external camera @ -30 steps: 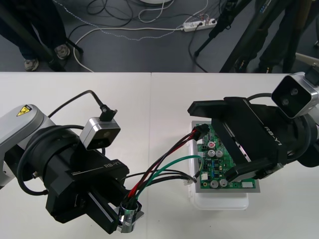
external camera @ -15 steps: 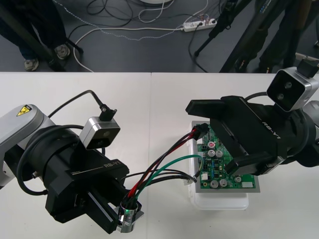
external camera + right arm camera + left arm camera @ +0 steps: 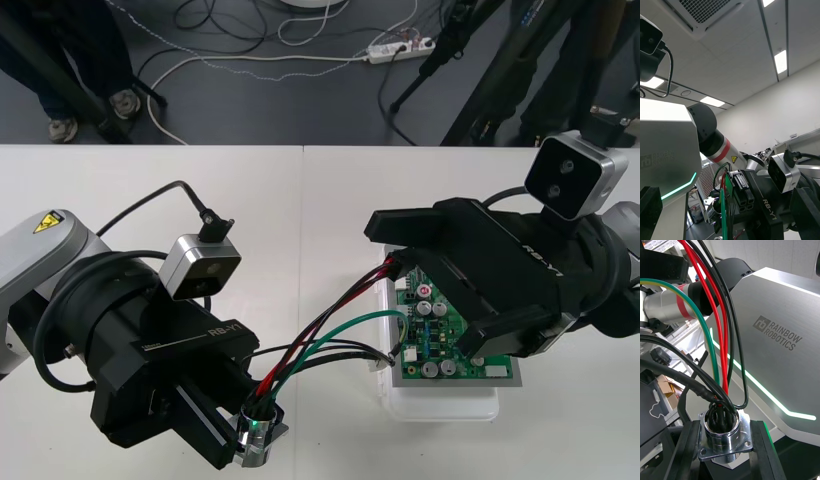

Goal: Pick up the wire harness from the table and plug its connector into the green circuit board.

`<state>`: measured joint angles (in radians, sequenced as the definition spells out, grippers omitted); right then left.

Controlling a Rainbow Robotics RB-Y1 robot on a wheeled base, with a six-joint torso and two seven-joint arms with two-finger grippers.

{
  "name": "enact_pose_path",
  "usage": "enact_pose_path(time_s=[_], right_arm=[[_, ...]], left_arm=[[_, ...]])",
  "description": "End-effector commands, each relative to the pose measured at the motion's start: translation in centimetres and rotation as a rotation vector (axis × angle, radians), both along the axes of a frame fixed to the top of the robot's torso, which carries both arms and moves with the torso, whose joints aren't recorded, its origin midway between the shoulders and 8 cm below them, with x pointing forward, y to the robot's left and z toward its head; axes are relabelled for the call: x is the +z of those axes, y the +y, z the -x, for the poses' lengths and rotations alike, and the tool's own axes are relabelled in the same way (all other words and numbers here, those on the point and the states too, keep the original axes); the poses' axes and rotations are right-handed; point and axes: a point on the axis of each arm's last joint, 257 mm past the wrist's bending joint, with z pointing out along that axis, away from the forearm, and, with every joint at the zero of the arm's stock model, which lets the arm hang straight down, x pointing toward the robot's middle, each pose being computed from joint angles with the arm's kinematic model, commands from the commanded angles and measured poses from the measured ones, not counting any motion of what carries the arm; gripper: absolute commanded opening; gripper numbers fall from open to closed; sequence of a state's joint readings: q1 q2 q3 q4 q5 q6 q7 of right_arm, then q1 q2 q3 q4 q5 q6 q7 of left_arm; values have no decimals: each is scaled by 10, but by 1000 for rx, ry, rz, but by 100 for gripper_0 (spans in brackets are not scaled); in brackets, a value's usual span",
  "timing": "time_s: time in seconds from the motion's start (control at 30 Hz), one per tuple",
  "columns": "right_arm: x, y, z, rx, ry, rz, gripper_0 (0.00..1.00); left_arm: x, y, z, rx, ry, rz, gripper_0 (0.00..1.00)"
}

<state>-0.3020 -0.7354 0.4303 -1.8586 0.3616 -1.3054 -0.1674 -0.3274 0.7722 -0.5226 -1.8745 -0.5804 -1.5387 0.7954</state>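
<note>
A: Entry, left arm. Where is the left gripper (image 3: 247, 445), and how do its fingers stand?

B: It is high over the near edge of the table (image 3: 150, 200), on the robot's left. Its black fingers (image 3: 765, 450) are pressed in on the round metal socket (image 3: 723, 429), one at each side of the square flange.

A: Wire harness (image 3: 300, 355)?

B: It is stretched between the two arms. The red, black and green wires (image 3: 722, 367) rise out of the socket and run through the air toward the right gripper, above the green circuit board (image 3: 432, 345) on its white base (image 3: 445, 405). The small black plug (image 3: 403, 263) is up in the air in front of the right gripper's open fingers.

A: Right arm?

B: The right gripper (image 3: 425, 285) comes in from the right and hangs over the board. Its fingers (image 3: 807, 213) are spread wide. One reaches along the board's far edge, on the far side of the plug, and the other is over the board's near right part. I cannot tell whether the far finger touches the plug.
</note>
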Motion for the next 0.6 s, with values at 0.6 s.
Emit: enact_pose_path(time_s=[0.6], right_arm=[[16, 2, 20, 111, -8, -2, 100]], left_arm=[[14, 3, 4, -44, -49, 44, 0]])
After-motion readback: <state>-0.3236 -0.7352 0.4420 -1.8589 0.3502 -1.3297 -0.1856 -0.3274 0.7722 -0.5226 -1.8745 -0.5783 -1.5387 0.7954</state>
